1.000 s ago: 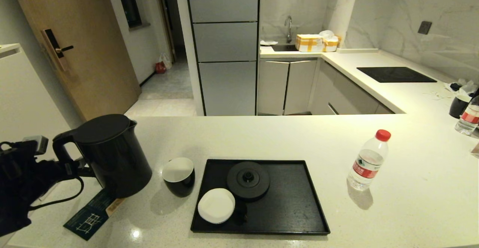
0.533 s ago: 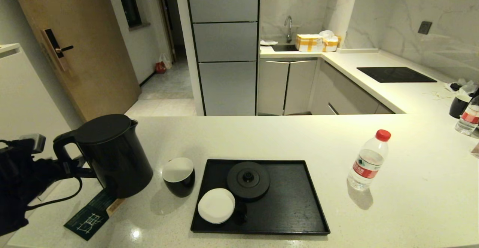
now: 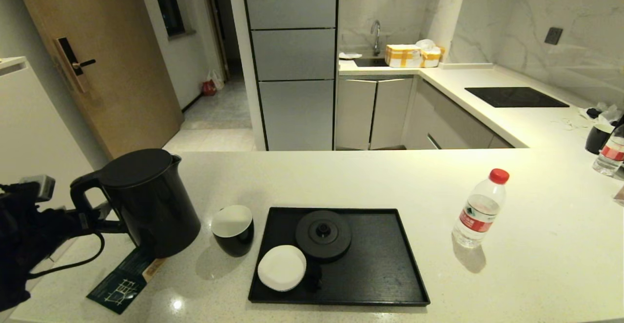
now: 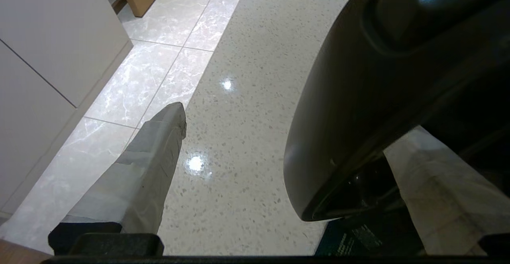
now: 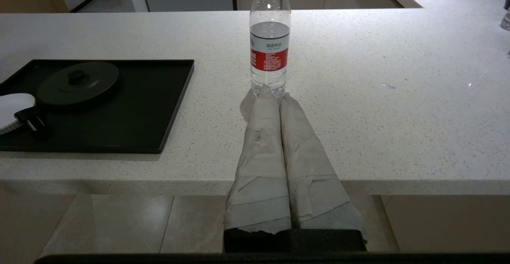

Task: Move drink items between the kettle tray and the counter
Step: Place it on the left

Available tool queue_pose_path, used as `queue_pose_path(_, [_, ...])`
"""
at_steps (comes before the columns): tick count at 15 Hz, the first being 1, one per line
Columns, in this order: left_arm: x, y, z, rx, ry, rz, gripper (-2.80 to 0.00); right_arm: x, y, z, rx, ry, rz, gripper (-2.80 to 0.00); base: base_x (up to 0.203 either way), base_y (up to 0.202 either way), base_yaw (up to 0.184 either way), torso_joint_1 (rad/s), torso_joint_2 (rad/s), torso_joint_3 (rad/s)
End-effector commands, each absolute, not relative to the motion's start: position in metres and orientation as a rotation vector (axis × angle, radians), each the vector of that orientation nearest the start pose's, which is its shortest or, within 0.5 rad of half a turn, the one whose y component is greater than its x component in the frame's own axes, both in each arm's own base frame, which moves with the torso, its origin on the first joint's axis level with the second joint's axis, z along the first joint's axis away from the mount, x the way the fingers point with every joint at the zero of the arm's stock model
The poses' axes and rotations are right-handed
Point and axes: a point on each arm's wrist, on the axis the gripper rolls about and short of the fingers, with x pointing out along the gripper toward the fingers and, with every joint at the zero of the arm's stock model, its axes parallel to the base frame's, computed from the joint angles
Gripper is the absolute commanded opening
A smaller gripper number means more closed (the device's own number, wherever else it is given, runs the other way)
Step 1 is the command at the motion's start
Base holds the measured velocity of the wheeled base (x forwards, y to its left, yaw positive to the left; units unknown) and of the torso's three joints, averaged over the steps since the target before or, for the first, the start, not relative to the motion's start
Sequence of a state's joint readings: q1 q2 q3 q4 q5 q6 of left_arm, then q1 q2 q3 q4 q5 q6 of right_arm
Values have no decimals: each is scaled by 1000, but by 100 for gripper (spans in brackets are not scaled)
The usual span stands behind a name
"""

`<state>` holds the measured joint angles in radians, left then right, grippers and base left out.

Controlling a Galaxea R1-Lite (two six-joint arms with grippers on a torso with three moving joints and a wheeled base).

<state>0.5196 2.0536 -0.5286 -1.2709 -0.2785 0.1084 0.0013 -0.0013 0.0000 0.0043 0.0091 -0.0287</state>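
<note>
- Three drink items show in the head view, all standing on the counter (image 3: 341, 177) and none on the kettle tray (image 3: 390, 274): the kettle (image 3: 146, 201) at nine o'clock from the tray, the cup (image 3: 233, 229) just beside the tray's nine o'clock edge, the water bottle (image 3: 480, 208) at three o'clock, well apart
- On the tray sit only the kettle base disc (image 3: 323, 234), the saucer (image 3: 282, 267) and a black power plug, the saucer at seven o'clock from the disc and touching it
- A dark card (image 3: 117, 284) lies partly hidden under the kettle
- The left gripper (image 3: 95, 218) comes in at the frame's nine o'clock side by the kettle's handle; the arm is cut off by the edge, and whether the handle is touched is hard to make out here
- In the left wrist view, the left gripper's fingers (image 4: 147, 168) stand wide apart and clasp nothing; one is partly hidden behind the kettle's black body, which fills much of the frame
- In the right wrist view, the right gripper (image 5: 274, 92) reaches in across the counter's near edge, fingers pressed together and empty, pointing toward the bottle, whose cap is cut off; the saucer is cut off too
</note>
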Motion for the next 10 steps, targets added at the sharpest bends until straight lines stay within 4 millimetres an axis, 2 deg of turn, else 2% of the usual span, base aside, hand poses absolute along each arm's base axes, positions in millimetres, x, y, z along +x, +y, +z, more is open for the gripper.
queue_pose_path(1, [277,151,67,5,257,218,0,-23,0,75,-29,4,11,-280,0,0,0,0,0,0])
queue_pose_path(4, [274,150,61,14,267,229,0,-23,0,75,-29,4,11,-280,0,0,0,0,0,0])
queue_pose_path(10, [270,149,68,26,253,289,0,-23,0,75,-29,4,12,-280,0,0,0,0,0,0])
